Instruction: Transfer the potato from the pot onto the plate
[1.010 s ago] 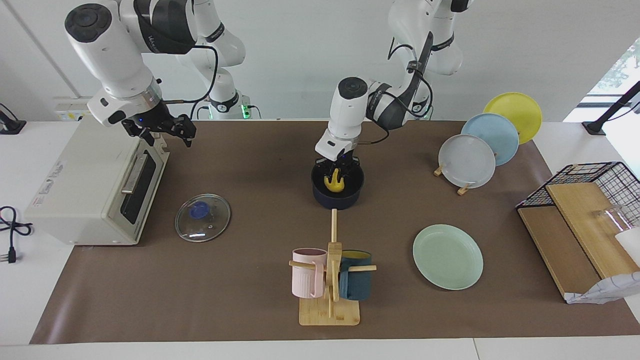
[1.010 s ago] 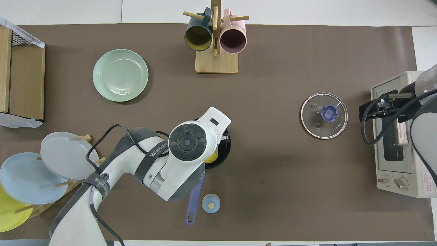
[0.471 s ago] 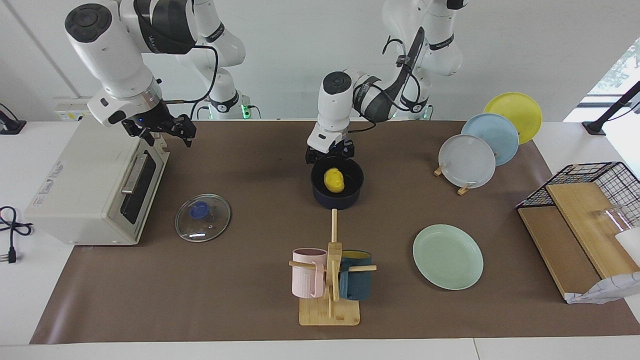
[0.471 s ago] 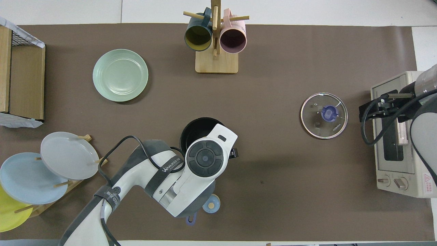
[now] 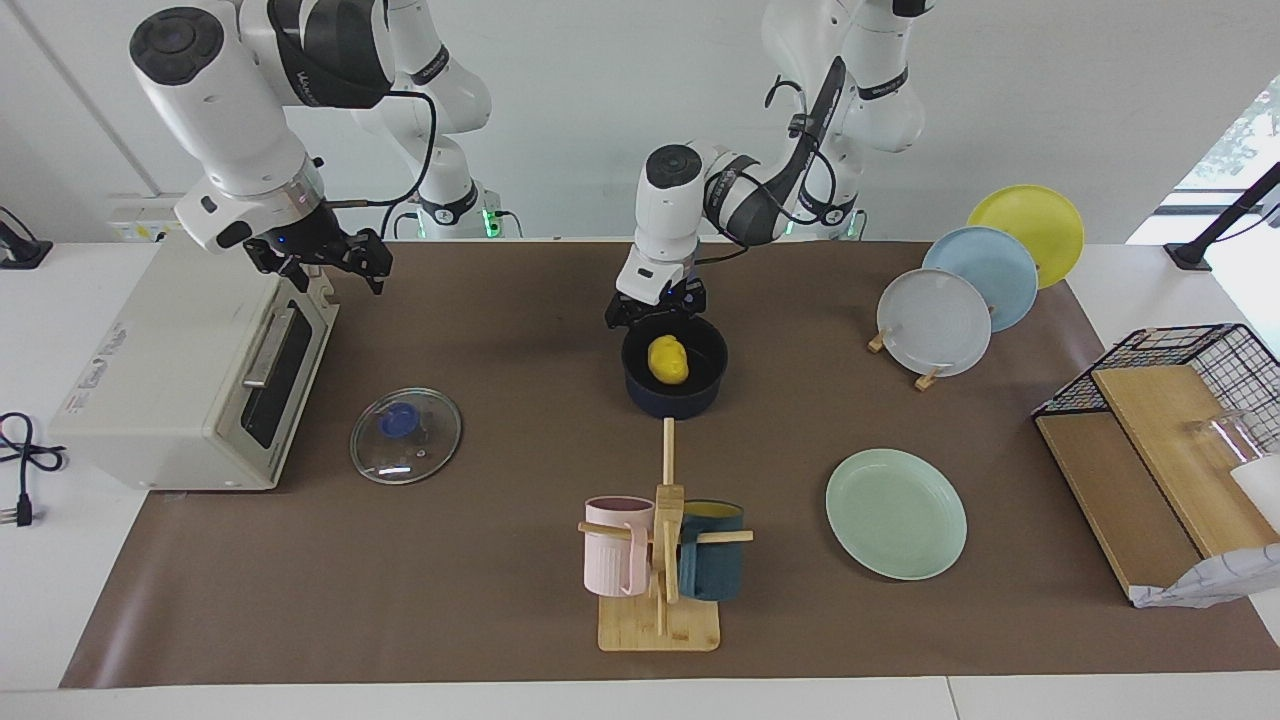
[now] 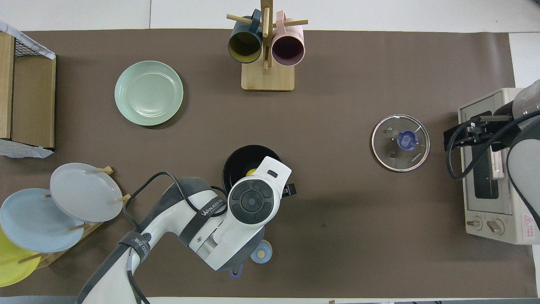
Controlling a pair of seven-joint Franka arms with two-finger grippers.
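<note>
Fingers of the left gripper (image 5: 655, 311) look spread and empty, hanging just above the pot's (image 5: 675, 392) rim on the side nearer the robots, with nothing between them; the potato (image 5: 668, 360) lies loose on the pot's black bottom, a little toward that same side, and from overhead only a sliver of it shows past the arm's wrist; so by my reckoning the pick-up is the step in hand and the grasp itself is not yet made. The plate (image 5: 896, 513) sits bare on the counter, farther from the robots than the pot and toward the left arm's end of the counter, well apart from it. Over at the toaster oven (image 5: 190, 370) the right gripper (image 5: 340, 262) waits above the oven's top edge, its fingers apart and holding nothing. Next, I'd judge, the left gripper must centre over the potato, go down inside the pot without catching the wall, close on the lump, lift clear of the rim, then carry it across to the plate.
</note>
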